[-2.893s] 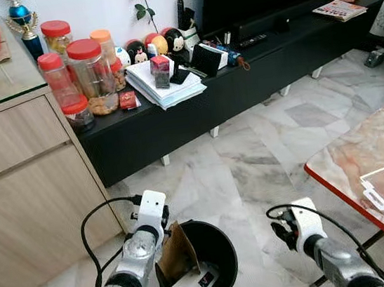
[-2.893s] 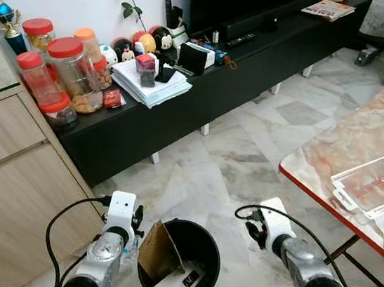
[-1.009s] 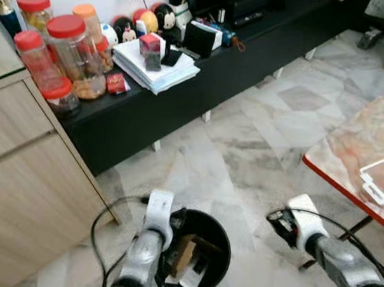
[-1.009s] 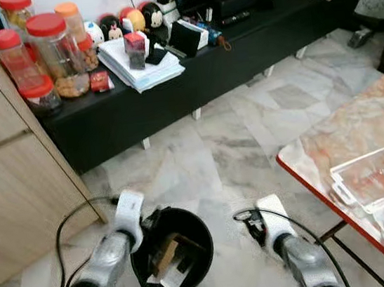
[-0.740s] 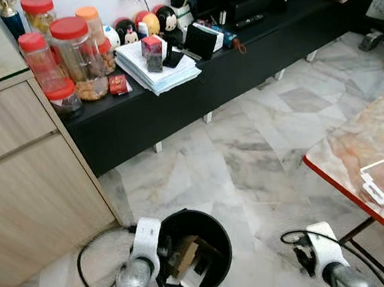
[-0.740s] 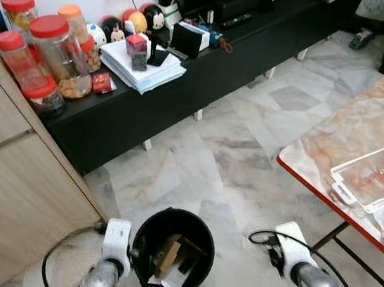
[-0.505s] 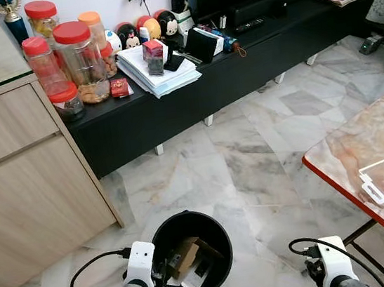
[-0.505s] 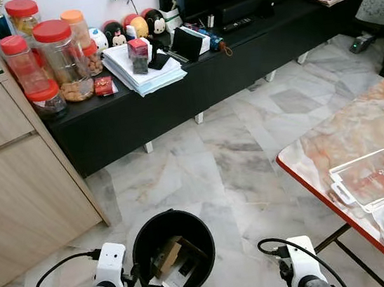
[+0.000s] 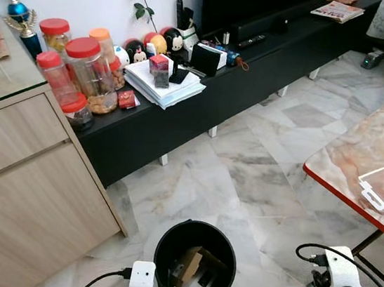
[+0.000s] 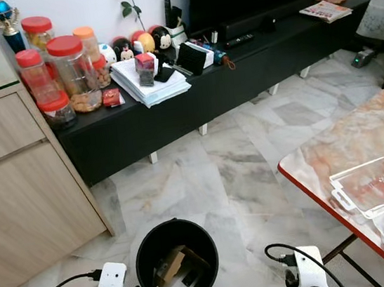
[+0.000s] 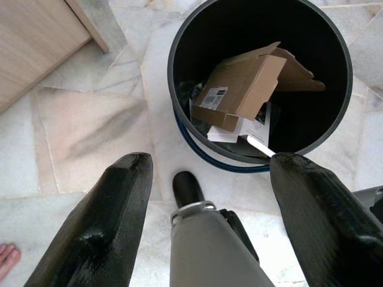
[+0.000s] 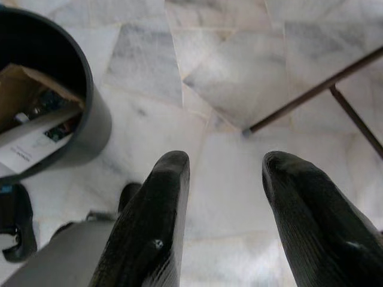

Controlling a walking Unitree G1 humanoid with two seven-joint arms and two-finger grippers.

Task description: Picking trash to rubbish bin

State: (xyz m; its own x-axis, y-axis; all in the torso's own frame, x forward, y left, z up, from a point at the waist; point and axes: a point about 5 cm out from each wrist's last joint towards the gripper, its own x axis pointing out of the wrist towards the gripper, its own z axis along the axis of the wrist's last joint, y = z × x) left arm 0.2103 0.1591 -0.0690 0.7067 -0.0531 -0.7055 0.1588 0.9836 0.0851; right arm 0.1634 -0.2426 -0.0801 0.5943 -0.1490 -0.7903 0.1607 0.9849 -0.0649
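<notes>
Nothing readable here — the white label on the brown cardboard box (image 11: pixel 242 89) just shows a tiny barcode, print too small.

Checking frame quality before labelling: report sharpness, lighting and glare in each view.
Eye views: sharp, evenly lit, soft sheen on the marble floor. Left wrist view: bin and cardboard box crisp, near fingers soft. Right wrist view: fingers blurred, floor slightly hazy, no hard glare.

The cardboard box (image 11: pixel 245 84) that stood up over the rim now lies down inside the black bin (image 9: pixel 163 246). The left pincer (image 11: pixel 209 197) has drawn back from the rim and hangs wide apart. The right pincer (image 12: pixel 224 197) has dropped lower too.
</notes>
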